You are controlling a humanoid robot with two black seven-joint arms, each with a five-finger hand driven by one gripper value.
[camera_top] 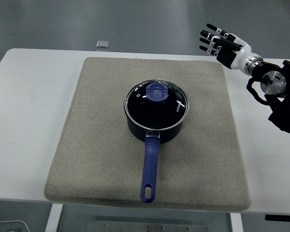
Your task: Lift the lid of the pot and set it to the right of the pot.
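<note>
The right hand [221, 42] is held above the worktop [29, 111] at two o'clock from the pot [156, 118], fingers spread and grasping nothing. The lid [156, 102] is seated on the pot, which is centred on a grey mat [96, 145], its blue handle [150, 169] pointed to six o'clock.

White table [29, 121] spans the frame, rounded corner at upper left. Grey-beige mat [96, 145] covers its centre. Beyond the far edge, dull grey-green floor [135, 19] across the top. 1 small grey square object [102, 44] lies on that floor, upper left of centre. Lighting even, soft.
</note>
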